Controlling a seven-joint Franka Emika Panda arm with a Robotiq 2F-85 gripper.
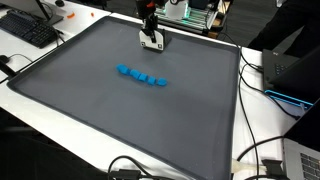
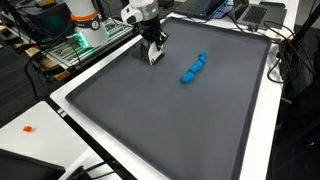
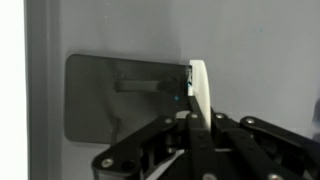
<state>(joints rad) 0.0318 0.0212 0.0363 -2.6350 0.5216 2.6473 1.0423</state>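
Seemingly at a standstill: gripper pinched on a thin white piece, low over the mat; blue blocks well apart from it. Setting down calls for a gentle release.

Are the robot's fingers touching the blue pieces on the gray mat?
No, the fingers stand near the edge of the mat, clearly apart from the row of blue pieces.

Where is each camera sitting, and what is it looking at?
An exterior view: high beside the grey mat, looking down at the blue blocks; gripper at the far edge.
An exterior view: high off another side, looking across the mat; gripper shows.
Wrist view: on the wrist, facing the mat; shut gripper below, white piece at its tips.
Both exterior views share mat, blocks, gripper.
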